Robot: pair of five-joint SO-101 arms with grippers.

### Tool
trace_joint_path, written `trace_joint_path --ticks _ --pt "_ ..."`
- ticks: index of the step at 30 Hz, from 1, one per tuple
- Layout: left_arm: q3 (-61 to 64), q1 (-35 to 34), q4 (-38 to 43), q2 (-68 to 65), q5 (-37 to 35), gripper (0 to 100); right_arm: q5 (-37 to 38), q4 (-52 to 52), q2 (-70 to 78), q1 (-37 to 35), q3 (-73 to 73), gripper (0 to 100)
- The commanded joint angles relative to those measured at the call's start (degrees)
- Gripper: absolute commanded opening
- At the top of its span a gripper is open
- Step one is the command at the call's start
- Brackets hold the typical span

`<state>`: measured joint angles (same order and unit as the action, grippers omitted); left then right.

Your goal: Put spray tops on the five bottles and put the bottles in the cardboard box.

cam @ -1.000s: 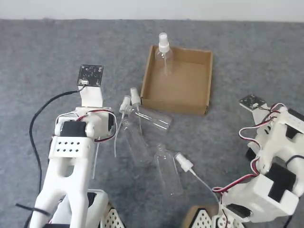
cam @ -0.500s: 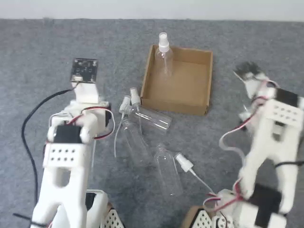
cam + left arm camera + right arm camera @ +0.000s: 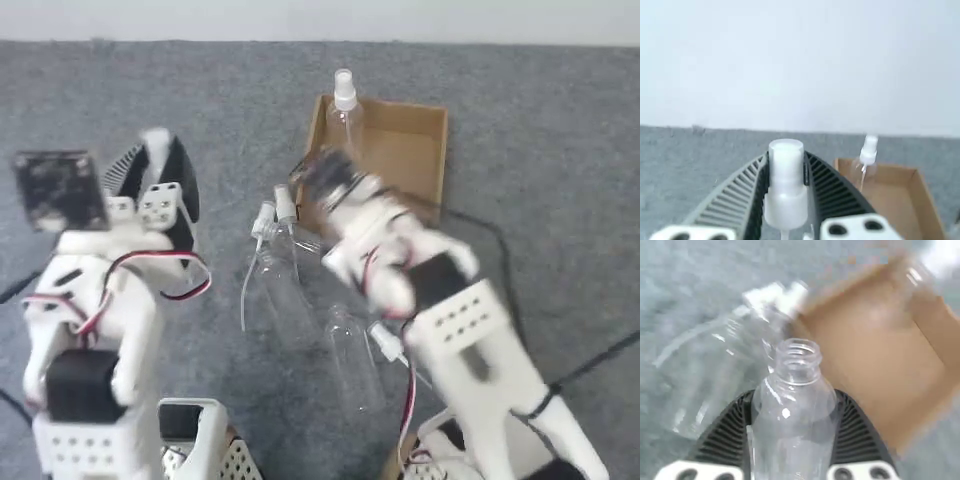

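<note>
High view: the left gripper sits well left of the cardboard box, clamped on a spray top. The right gripper is at the box's front-left corner, a capped bottle stands at its back-left corner, and spare bottles lie just in front. Left wrist view: jaws narrow around that top. Right wrist view: jaws hug an open-necked bottle beside the box. My worry: a crooked meet-up could catch the tube on the neck rim or twist the bottle loose. Grey carpet, plain white wall behind.
</note>
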<state>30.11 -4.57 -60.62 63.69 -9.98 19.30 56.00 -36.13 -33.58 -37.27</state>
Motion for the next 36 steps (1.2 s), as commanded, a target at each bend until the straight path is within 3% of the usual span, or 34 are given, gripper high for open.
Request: trace_joint_path --ticks 1,10,16,24,36 --pt "-4.0 -0.1 0.0 1.3 -3.5 1 -1.1 -13.5 -6.2 -9.0 -9.3 0.6" --pt "-4.3 0.4 6.2 1.1 -15.2 1 -1.1 -21.5 -11.4 -18.7 -19.6 0.6" --pt "0.0 0.6 10.9 0.9 -15.2 1 -1.1 -21.7 -15.1 -18.9 -22.4 0.6" --pt "5.5 8.4 8.4 1.3 -15.1 1 -1.1 -21.6 -16.7 -18.9 -23.2 0.6" --pt "4.9 8.4 7.8 1.4 -14.9 1 -1.1 -21.5 -16.3 -18.6 -23.3 0.6"
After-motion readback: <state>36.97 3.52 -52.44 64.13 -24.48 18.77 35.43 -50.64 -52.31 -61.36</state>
